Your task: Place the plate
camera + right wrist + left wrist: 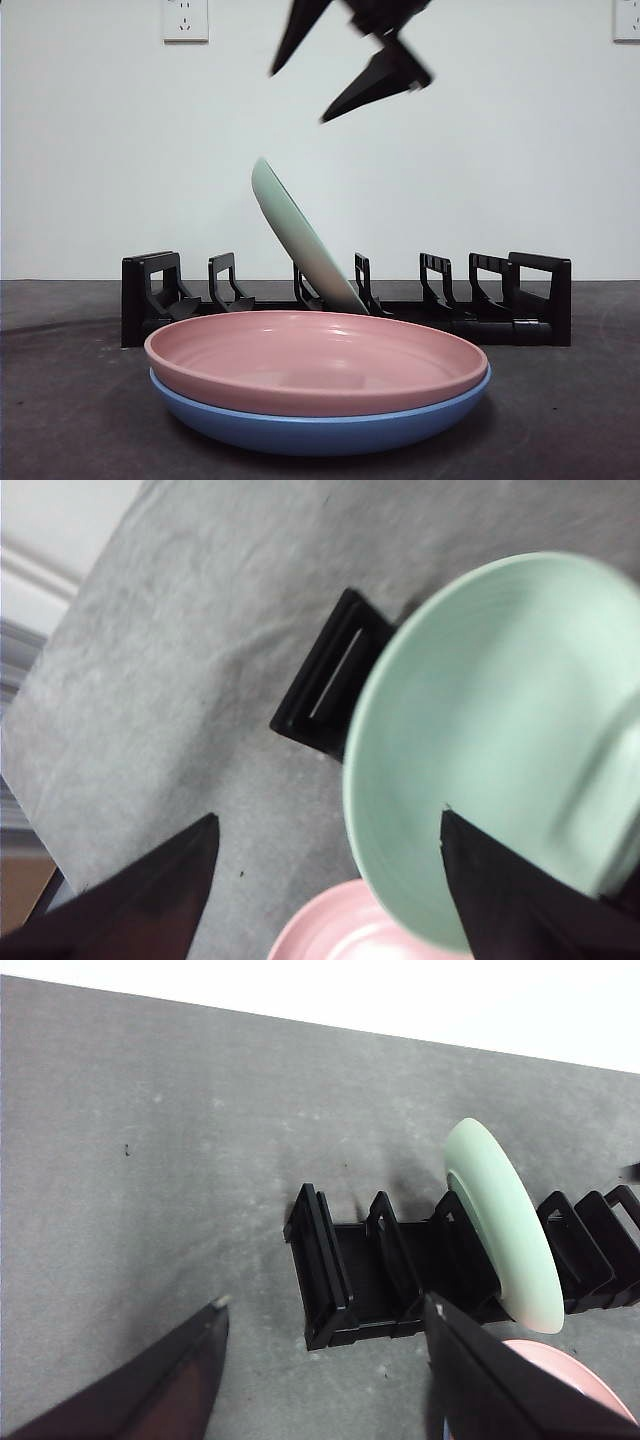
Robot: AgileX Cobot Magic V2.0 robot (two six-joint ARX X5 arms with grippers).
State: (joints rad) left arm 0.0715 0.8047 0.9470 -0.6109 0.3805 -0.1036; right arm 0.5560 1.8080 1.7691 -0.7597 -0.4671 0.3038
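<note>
A pale green plate (300, 240) stands tilted in a middle slot of the black dish rack (540, 300). It leans toward the left in the front view. My right gripper (298, 96) hangs open just above the plate's upper rim, touching nothing. In the right wrist view the green plate (500, 720) fills the space beyond the open right gripper (328, 814). My left gripper (325, 1303) is open and empty, higher up, looking down on the rack (350, 1280) and the green plate (505, 1220).
A pink plate (310, 360) lies stacked in a blue plate (320, 425) on the dark table in front of the rack. The pink plate (570, 1370) also shows beside the rack. Rack slots on both sides of the green plate hold nothing.
</note>
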